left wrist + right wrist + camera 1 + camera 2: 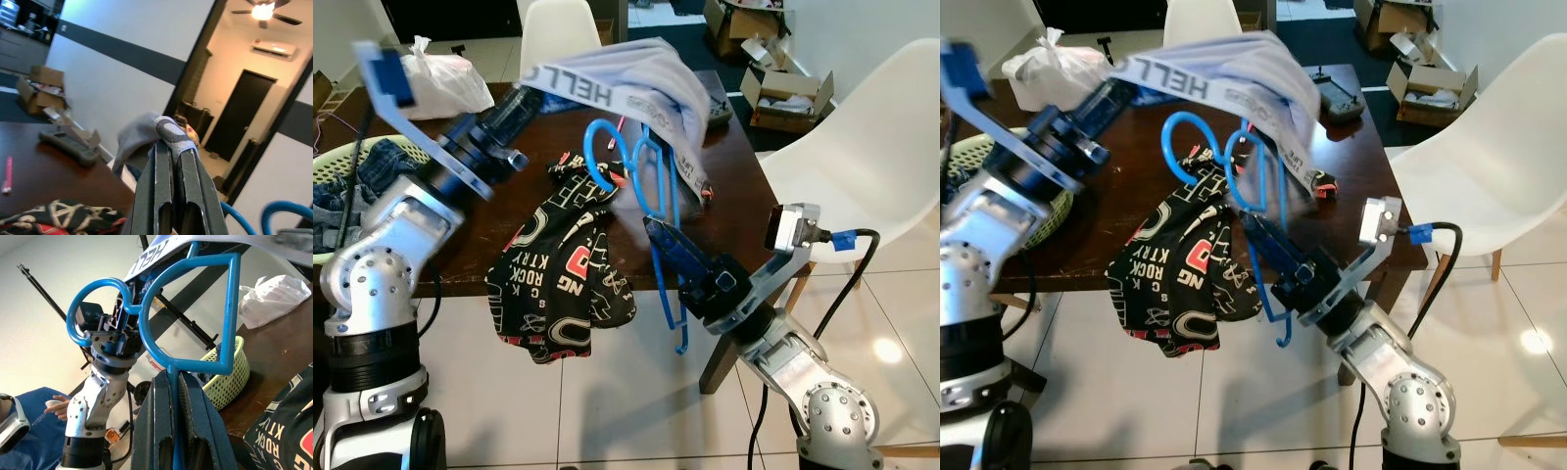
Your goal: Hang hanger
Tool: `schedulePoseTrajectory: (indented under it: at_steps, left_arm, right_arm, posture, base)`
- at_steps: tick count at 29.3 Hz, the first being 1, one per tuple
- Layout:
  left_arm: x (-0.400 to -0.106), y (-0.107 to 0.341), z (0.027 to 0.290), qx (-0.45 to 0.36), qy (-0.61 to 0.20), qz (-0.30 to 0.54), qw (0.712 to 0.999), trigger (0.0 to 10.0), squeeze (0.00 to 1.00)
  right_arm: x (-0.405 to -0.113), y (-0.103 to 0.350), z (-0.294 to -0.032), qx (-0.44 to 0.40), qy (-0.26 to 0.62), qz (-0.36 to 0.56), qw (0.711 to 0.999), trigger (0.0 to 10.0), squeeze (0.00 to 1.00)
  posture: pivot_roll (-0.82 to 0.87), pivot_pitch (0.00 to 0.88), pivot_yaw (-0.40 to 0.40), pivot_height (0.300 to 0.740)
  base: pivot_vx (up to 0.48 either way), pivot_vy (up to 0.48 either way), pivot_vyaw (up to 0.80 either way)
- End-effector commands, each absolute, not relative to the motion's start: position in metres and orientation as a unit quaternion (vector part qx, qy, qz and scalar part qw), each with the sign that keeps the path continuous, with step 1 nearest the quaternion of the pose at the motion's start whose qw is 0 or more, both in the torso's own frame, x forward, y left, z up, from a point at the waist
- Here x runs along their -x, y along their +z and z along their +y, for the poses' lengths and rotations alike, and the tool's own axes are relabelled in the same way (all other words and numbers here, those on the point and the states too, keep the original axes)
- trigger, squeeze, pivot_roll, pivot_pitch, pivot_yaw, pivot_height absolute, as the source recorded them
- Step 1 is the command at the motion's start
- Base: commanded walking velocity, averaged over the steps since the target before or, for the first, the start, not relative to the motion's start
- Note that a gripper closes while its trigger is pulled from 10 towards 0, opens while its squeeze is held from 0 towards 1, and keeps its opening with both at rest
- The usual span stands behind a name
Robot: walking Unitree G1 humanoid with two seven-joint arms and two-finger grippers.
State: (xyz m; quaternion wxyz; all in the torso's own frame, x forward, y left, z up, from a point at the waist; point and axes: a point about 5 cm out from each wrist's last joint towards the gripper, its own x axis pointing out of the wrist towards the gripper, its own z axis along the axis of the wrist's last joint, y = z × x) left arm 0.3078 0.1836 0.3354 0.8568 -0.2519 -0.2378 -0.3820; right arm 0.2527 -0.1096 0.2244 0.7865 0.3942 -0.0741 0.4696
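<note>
Over the near edge of a dark wooden table [744, 166], my two arms hold things up between them. My right gripper [668, 240] reaches up from the lower right, its two black fingers clenched on the stem of a blue plastic hanger [651, 196]. I see the hanger standing upright, its round hook [602, 152] at the top on my left side. In the right wrist view the blue bar runs straight down between the closed fingers [195, 411].

My left gripper [530, 98] stretches in from the left, higher up. Its fingers are pressed together on a grey garment [651, 73] with a white waistband printed in dark letters. The cloth drapes from the left gripper across the top of the hanger and falls down its far side. The left wrist view shows grey fabric pinched at the fingertips [173, 142].

Below the hanger, a black cloth [563, 269] with white and red lettering hangs off the table edge toward the tiled floor [636, 401]. A green laundry basket [342, 166] of clothes sits at the far left, with a white plastic bag [435, 78] on the table behind it. A white chair [871, 137] stands to the right, and open cardboard boxes [788, 93] lie on the floor beyond the table.
</note>
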Motion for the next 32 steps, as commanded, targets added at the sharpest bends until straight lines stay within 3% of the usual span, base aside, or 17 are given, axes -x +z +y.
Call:
schedulePoseTrajectory:
  at_steps: [1, 5, 17, 25, 27, 32]
  left_arm:
    - [-0.305, 0.347, 0.201, 0.248, -0.357, -0.268, 0.860, 10.0, 0.00]
    - [-0.305, 0.354, 0.207, 0.252, -0.343, -0.283, 0.859, 10.0, 0.00]
    - [-0.313, 0.354, 0.187, 0.233, -0.365, -0.273, 0.859, 10.0, 0.00]
    - [-0.318, 0.354, 0.175, 0.237, -0.385, -0.263, 0.852, 10.0, 0.00]
    - [-0.319, 0.340, 0.146, 0.259, -0.424, -0.232, 0.837, 10.0, 0.00]
    - [-0.317, 0.332, 0.134, 0.276, -0.438, -0.217, 0.827, 10.0, 0.00]
  right_arm:
    - [-0.251, 0.223, -0.112, -0.397, 0.470, -0.075, 0.785, 0.0, 0.00]
    - [-0.250, 0.222, -0.112, -0.392, 0.473, -0.069, 0.786, 0.0, 0.00]
    - [-0.241, 0.221, -0.089, -0.307, 0.522, -0.038, 0.795, 0.0, 0.00]
    - [-0.241, 0.225, -0.085, -0.291, 0.530, -0.044, 0.795, 0.0, 0.00]
    - [-0.246, 0.232, -0.085, -0.301, 0.520, -0.063, 0.797, 0.0, 0.00]
    - [-0.247, 0.232, -0.085, -0.303, 0.515, -0.067, 0.799, 0.0, 0.00]
  posture:
    - [0.08, 0.172, 0.065, 0.740]
    - [0.08, 0.172, 0.065, 0.740]
    - [0.07, 0.155, 0.076, 0.740]
    - [0.07, 0.151, 0.078, 0.740]
    - [0.07, 0.145, 0.083, 0.740]
    - [0.07, 0.144, 0.085, 0.740]
  base:
    - [0.000, 0.000, 0.00]
    - [0.000, 0.000, 0.00]
    - [0.000, 0.000, 0.00]
    - [0.000, 0.000, 0.00]
    - [0.000, 0.000, 0.00]
    - [0.000, 0.000, 0.00]
